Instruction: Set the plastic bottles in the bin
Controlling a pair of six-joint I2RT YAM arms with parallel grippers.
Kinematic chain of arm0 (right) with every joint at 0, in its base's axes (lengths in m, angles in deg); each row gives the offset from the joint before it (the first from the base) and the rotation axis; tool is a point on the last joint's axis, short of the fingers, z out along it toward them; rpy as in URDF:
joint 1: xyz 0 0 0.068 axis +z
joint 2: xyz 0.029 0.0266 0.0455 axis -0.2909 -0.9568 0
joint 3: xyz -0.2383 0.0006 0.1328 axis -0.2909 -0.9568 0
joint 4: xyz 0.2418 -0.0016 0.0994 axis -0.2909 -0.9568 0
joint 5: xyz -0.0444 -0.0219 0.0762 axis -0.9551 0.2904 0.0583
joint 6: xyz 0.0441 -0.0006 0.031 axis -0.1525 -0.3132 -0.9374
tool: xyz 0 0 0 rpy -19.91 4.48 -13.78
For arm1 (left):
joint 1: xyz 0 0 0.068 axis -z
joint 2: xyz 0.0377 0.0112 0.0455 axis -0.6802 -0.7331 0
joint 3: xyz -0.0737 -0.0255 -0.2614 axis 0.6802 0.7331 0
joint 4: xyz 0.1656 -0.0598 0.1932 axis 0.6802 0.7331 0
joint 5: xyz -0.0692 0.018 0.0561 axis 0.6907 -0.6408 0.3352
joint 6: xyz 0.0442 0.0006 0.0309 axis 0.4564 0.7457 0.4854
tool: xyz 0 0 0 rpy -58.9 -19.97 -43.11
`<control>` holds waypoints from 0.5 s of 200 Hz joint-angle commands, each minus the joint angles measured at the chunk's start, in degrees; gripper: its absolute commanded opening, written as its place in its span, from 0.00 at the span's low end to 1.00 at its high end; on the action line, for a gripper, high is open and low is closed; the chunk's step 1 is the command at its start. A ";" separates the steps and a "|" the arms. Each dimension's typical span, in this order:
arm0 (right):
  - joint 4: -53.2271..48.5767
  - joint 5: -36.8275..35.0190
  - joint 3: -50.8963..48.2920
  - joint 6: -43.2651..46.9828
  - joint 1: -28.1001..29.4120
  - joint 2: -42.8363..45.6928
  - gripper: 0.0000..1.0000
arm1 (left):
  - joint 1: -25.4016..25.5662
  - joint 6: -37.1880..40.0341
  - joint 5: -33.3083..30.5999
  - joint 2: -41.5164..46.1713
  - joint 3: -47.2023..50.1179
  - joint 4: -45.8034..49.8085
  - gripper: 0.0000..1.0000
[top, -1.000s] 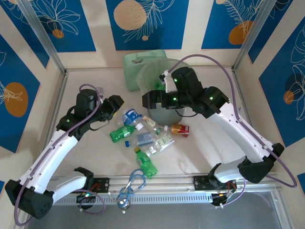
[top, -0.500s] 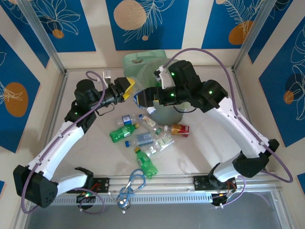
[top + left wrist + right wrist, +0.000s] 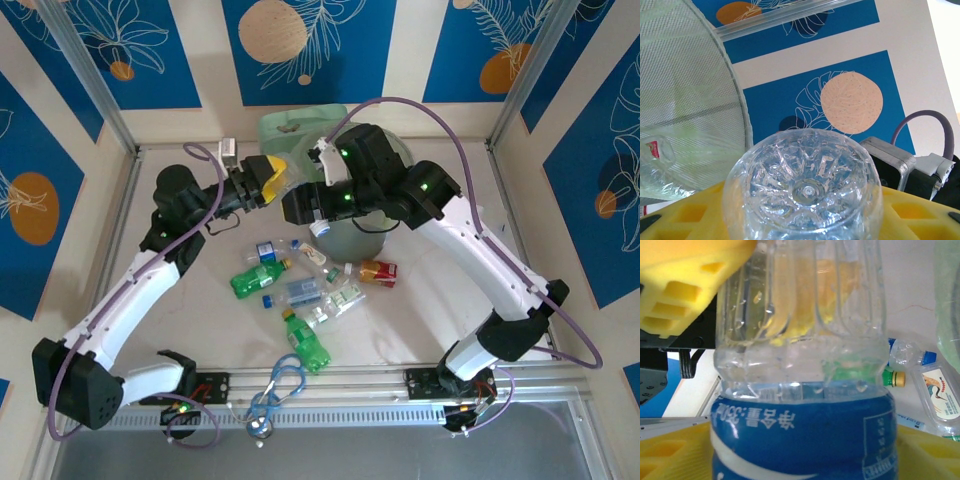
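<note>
Over the far middle of the bench (image 3: 430, 300), just left of the bin (image 3: 352, 240), my two hands meet on one clear bottle with a blue label (image 3: 800, 365). My left hand (image 3: 264, 182) pinches it near its base between yellow pads, and the left wrist view looks straight at its moulded bottom. My right hand (image 3: 296, 208) has a yellow pad on either side of the blue label, but I cannot tell whether they press on it or merely flank it. The bottle hangs in the air close beside the bin's translucent wall and is not yet inside. My right arm crosses over the bin's mouth, so I cannot count what it already holds. Through the wall, in the left wrist view, I make out a faint bottle shape with a red mark, but I cannot say whether it is inside. On the bench, near of the bin, about seven loose bottles (image 3: 300, 292) lie in a cluster, among them two green ones and one with a red label (image 3: 378, 272). I judge that most of the job is ahead: this bottle has to go in, then each loose one in turn.
</note>
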 commanded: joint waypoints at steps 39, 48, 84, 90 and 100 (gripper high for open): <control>-0.13 0.60 2.05 0.57 0.52 -0.39 0.60 | -0.50 -1.02 1.71 -0.06 0.45 -3.89 0.56; -0.05 0.49 2.05 0.34 0.44 -0.30 0.59 | -0.57 -0.88 1.58 -0.23 0.45 -4.02 0.60; 0.22 -1.72 2.42 0.00 0.25 0.13 0.58 | -0.58 1.71 -0.66 0.89 0.24 -1.21 1.00; 0.05 -2.46 2.68 -0.20 0.02 0.13 0.58 | -0.56 3.09 -1.18 1.33 -0.16 0.60 1.00; -0.29 -3.82 3.21 -0.47 -0.46 0.13 0.58 | -0.81 5.84 -2.11 2.19 -1.11 4.05 1.00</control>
